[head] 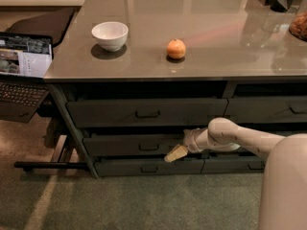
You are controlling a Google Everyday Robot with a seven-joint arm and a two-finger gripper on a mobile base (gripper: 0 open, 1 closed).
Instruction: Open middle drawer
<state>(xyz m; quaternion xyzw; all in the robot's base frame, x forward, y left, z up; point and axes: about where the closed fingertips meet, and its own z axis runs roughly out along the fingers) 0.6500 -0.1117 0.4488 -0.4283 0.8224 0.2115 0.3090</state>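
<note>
The middle drawer (129, 145) is a dark grey-green front with a small dark centre handle (148, 147). It sits between a taller top drawer (144, 112) and a low bottom drawer (148, 167), under the grey countertop (216, 37). My gripper (175, 153) hangs at the right end of the middle drawer's front, just right of the handle and slightly below it, pointing down-left. My white arm (240, 139) reaches in from the right. Whether the gripper touches the front cannot be told.
A white bowl (110, 35) and an orange fruit (176, 49) sit on the countertop. An open laptop (21, 63) stands on a side stand at the left. More drawers (268, 110) fill the right column. Green carpet (120, 200) lies in front.
</note>
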